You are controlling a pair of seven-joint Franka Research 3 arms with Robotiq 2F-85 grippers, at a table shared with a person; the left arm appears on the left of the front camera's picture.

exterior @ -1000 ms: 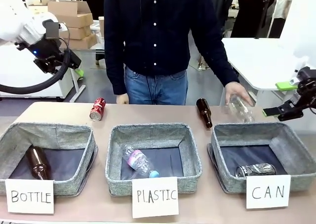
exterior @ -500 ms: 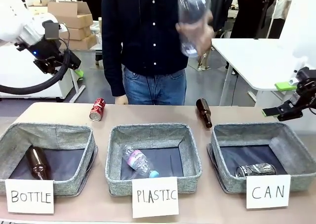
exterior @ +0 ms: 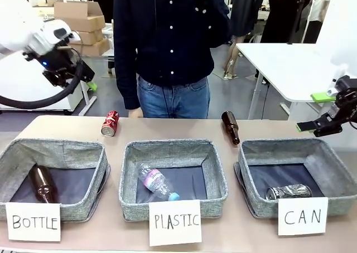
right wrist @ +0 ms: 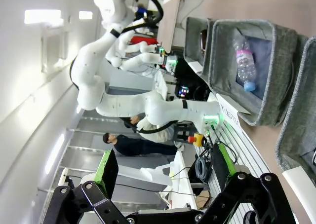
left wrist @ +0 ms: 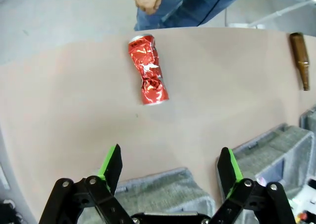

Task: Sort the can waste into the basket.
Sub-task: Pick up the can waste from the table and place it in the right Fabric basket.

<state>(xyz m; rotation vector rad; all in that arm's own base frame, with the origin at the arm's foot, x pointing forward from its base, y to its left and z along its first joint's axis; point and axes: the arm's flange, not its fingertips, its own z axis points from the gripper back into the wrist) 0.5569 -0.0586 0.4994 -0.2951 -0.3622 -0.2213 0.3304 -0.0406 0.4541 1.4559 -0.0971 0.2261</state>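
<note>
The red can (left wrist: 148,70), at twelve o'clock in the left wrist view, is crumpled glossy metal on a smooth matt table (left wrist: 222,95). The basket (exterior: 281,150) is rough grey cloth with a white paper sign (exterior: 303,216), and the dark can (exterior: 288,192) inside shines.

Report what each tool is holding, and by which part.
Nothing. The left tool stands open and empty above the table, the red can lying loose ahead of it; the right tool is open and empty too.

left claw (left wrist: 169,154), right claw (right wrist: 164,156) spread wide
</note>
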